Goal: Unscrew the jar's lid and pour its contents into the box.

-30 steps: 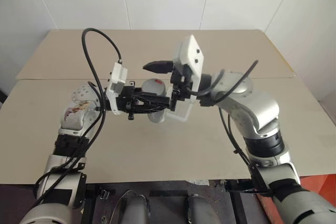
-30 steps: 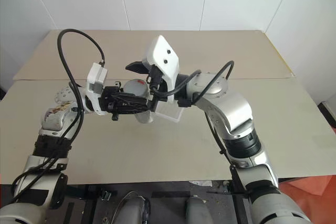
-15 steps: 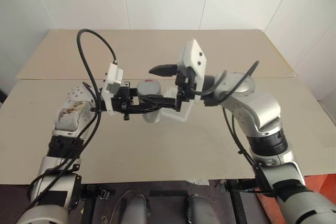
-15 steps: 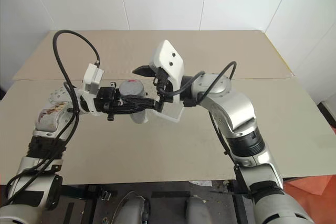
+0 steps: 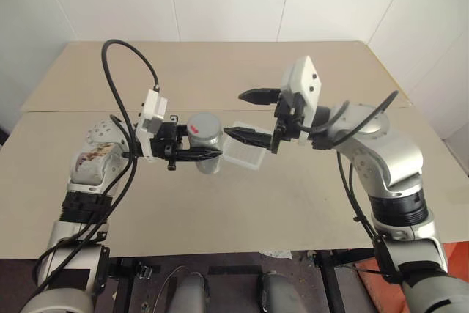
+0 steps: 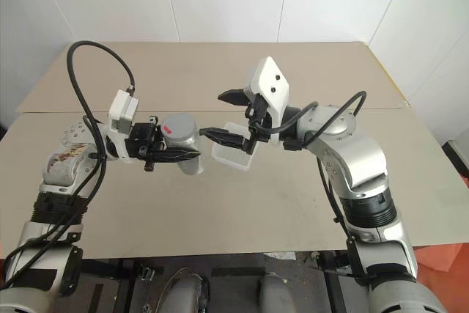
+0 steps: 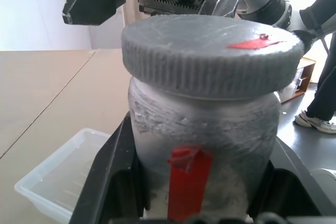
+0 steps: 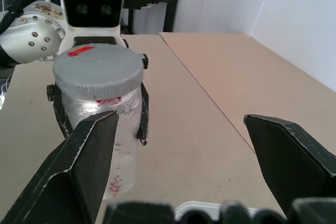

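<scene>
Beige table (image 5: 308,203), left pincer (image 5: 209,155) clamped on lidded jar (image 5: 205,137), right pincer (image 5: 245,115) spread wide, empty, above box (image 5: 245,155)

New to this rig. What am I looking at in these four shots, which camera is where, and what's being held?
It is a humanoid robot with two arms, each ending in a gripper of two black fingers. Two pictures come from a stereo camera on its head, looking down over a beige table. The other two come from cameras on the wrists, looking along each gripper's fingers.

The left gripper is shut on a small clear plastic jar with a red mark on its side, held above the table. Its round grey screw lid is on the jar.

The right gripper is open, beside the jar and apart from it, holding nothing.

On the table sits a small shallow box of translucent white plastic, next to the jar.
</scene>
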Available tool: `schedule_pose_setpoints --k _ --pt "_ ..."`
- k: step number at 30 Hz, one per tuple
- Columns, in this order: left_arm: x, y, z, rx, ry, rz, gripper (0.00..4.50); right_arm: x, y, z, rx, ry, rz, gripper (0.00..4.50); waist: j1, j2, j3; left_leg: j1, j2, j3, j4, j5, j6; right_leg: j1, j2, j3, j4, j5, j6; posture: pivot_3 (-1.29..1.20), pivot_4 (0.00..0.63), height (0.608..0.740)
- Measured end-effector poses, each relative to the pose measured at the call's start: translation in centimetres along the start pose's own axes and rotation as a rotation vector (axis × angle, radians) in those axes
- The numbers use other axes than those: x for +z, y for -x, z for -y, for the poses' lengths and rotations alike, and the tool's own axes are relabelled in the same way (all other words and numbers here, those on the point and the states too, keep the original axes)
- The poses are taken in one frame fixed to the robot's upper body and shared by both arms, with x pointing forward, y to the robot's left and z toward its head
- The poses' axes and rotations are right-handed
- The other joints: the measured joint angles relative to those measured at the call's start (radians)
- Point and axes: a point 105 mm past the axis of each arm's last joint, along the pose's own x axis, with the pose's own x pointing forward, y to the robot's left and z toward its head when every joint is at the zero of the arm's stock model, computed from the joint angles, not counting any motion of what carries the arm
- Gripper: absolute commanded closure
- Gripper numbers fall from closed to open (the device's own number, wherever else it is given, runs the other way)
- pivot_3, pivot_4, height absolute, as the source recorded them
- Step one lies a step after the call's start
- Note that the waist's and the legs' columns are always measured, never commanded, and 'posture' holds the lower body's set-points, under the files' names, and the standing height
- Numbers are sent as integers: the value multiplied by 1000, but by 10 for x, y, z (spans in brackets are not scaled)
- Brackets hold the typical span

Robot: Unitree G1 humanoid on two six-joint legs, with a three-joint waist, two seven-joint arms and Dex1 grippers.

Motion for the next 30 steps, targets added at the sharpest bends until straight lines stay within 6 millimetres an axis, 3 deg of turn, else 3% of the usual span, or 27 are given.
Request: schedule_pose_setpoints --k 9,15,30 --pt "-4 -6 0 -8 2 1 2565 7 3 -21 102 -2 31 31 1 0 0 0 0 0 0 0 0 0 0 0 0 0 0 0 150 740" --pt "-6 -14 1 -15 -1 13 2565 20 -15 -25 113 -18 62 31 -1 0 0 0 0 0 0 0 0 0 0 0 0 0 0 0 150 740" --pt "-7 -13 0 -11 -16 -2 2565 10 -34 -27 113 -88 0 31 2 0 0 0 0 0 0 0 0 0 0 0 0 0 0 0 150 740"
